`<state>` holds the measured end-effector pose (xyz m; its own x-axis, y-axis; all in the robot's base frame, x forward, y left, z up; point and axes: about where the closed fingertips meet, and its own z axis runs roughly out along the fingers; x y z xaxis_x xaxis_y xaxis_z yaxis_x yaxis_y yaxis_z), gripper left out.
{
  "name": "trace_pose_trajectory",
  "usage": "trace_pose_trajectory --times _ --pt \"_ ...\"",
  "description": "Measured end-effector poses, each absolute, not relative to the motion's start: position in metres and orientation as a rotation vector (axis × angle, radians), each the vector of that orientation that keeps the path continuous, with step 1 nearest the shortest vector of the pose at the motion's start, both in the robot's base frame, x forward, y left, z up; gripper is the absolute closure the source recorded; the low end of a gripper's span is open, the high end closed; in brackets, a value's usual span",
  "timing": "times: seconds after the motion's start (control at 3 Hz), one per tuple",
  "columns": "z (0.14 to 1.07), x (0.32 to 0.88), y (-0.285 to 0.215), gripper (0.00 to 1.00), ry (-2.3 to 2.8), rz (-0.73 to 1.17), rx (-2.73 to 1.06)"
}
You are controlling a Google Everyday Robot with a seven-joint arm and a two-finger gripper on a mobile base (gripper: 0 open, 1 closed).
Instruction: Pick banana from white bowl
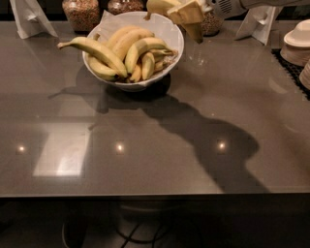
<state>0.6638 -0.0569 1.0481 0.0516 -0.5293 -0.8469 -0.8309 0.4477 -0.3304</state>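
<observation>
Camera view — gripper (186, 13) above white bowl (173, 30), far-right rim, jaws clamping banana (160, 6) (crosswise, stem leftward)

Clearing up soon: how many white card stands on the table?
2: left stand, back-left corner; right stand, back right, with the gripper between it and the white bowl.

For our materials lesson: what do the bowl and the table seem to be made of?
Bowl: probably glazed ceramic; glossy white, smooth wall. Table: polished stone or laminate, unclear which; dark surface shows mirror-like glints. End effector, above the bowl's far right rim: tan, matte, perhaps plastic.
</observation>
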Motion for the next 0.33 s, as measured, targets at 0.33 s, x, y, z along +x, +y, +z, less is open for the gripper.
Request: trace_pose_trajectory --times 0.33 --pt "1.0551 0.6294 -0.067 1.0 1.608 0.388 -1.321"
